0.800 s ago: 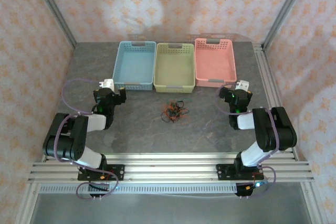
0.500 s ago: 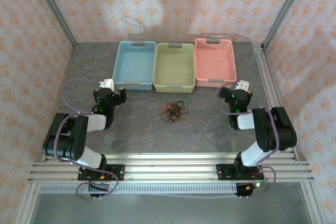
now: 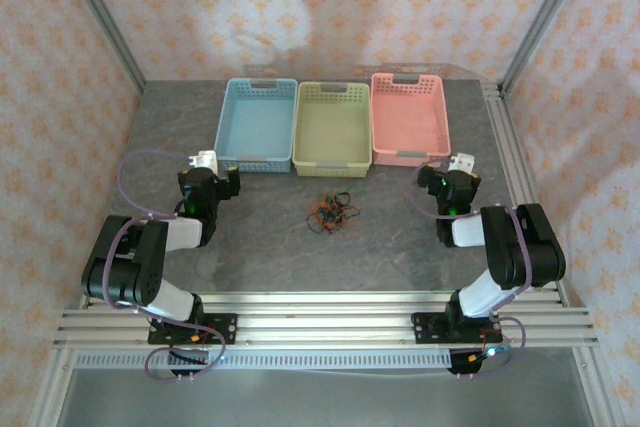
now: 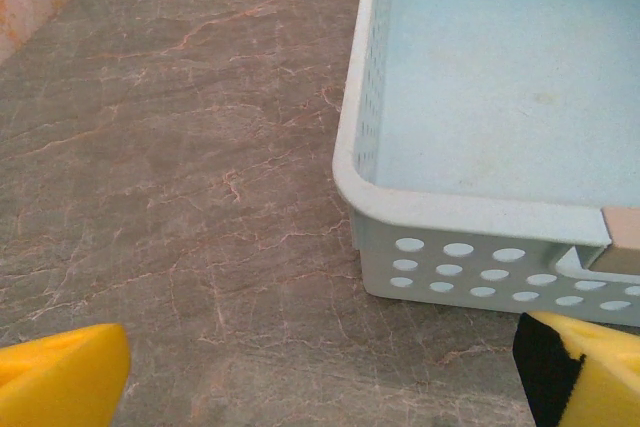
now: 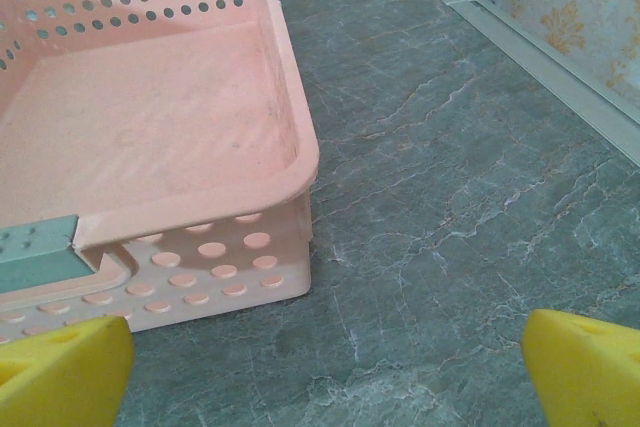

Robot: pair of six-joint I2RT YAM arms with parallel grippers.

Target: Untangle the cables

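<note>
The cables [image 3: 331, 211] lie in one small tangle of orange-red and dark wires on the stone table, in front of the green basket. My left gripper [image 3: 206, 169] rests far to their left, near the blue basket's front left corner, open with nothing between its yellow fingertips [image 4: 62, 377]. Far to the right of the tangle sits my right gripper [image 3: 458, 171], by the pink basket's front right corner, open and empty, its yellow fingertips [image 5: 585, 367] spread wide. Both grippers are well apart from the cables.
Three baskets stand in a row at the back: blue [image 3: 257, 124], green [image 3: 333, 127] and pink [image 3: 409, 118]. The blue basket's corner [image 4: 400, 237] and the pink basket's corner [image 5: 290, 217] lie just ahead of the grippers. An aluminium rail [image 3: 510, 162] runs along the table's right edge.
</note>
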